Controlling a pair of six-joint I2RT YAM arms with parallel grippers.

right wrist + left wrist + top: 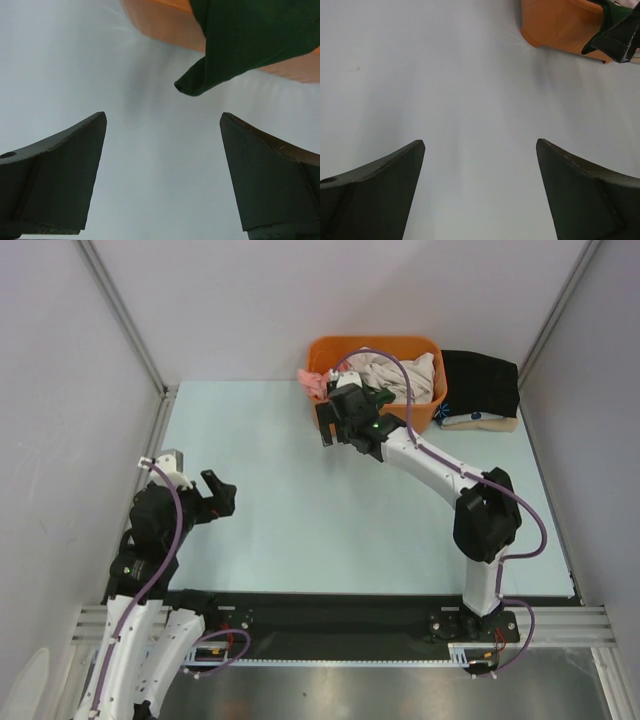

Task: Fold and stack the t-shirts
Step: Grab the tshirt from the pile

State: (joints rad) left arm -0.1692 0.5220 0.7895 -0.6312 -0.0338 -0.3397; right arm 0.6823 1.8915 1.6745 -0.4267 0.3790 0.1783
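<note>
An orange basket (425, 405) at the table's back holds crumpled t-shirts: a cream one (395, 370) and a pink one (312, 380) at its left rim. A dark green piece of shirt (245, 40) hangs over the basket's front wall (165, 30). A folded black t-shirt (480, 380) lies on a beige one (485, 423) right of the basket. My right gripper (345, 428) hovers just in front of the basket's left corner; it is open and empty (162, 116), the green cloth just beyond its fingertips. My left gripper (220, 492) is open and empty (480, 142) over bare table at the left.
The pale blue table (300, 520) is walled by white panels at left, back and right. In the left wrist view the basket (555, 25) shows far ahead at the upper right, with a dark shape (615, 32) beside it.
</note>
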